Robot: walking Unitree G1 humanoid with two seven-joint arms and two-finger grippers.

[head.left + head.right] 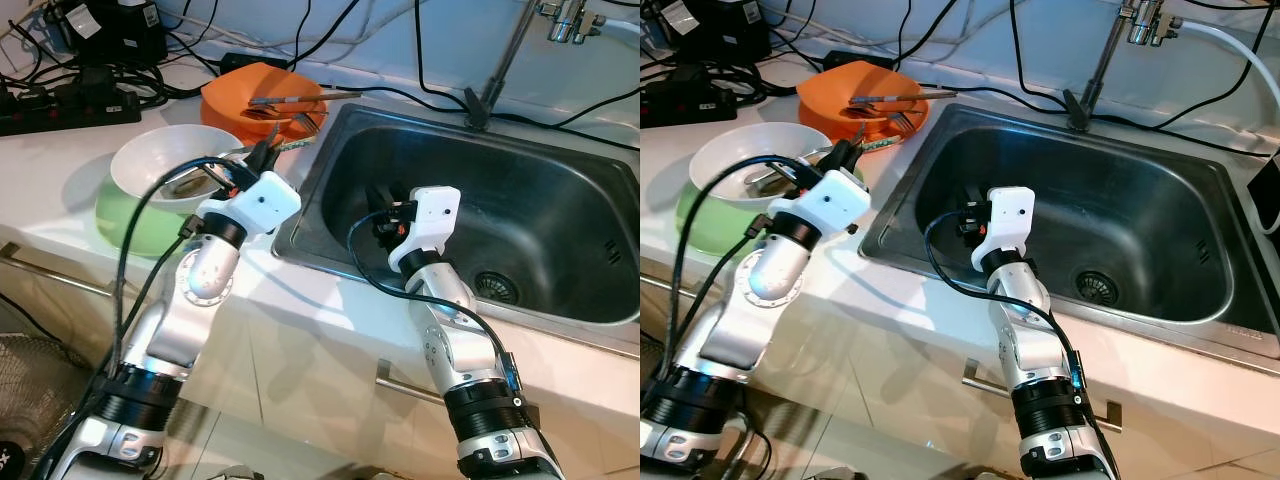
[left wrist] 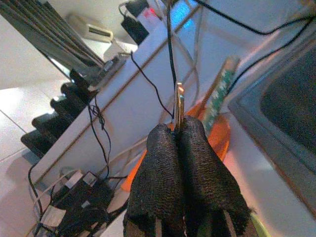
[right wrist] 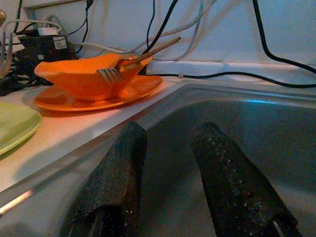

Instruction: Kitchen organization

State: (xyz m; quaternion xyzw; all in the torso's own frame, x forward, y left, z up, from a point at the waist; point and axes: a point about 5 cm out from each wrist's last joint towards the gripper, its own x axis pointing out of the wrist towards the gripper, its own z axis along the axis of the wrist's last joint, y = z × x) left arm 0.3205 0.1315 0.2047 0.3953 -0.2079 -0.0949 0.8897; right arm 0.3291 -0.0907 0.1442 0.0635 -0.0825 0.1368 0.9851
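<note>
My left gripper (image 1: 265, 150) hovers over the counter between the white bowl (image 1: 150, 155) and the orange bowl (image 1: 235, 95). It is shut on a thin metal utensil (image 2: 178, 101), seen edge-on in the left wrist view. A utensil with a green patterned handle (image 2: 217, 94) lies beside it, pointing at the orange plate (image 3: 98, 96). The orange bowl sits on that plate and holds a fork (image 3: 116, 71) and other cutlery. My right gripper (image 3: 168, 133) hangs open and empty inside the steel sink (image 1: 540, 200), near its left wall.
The white bowl rests on a green plate (image 1: 120, 220) near the counter's front edge. A drain (image 1: 497, 287) lies at the sink's bottom, a faucet (image 1: 570, 20) at the back right. A power strip (image 1: 60, 110) and black cables crowd the back left.
</note>
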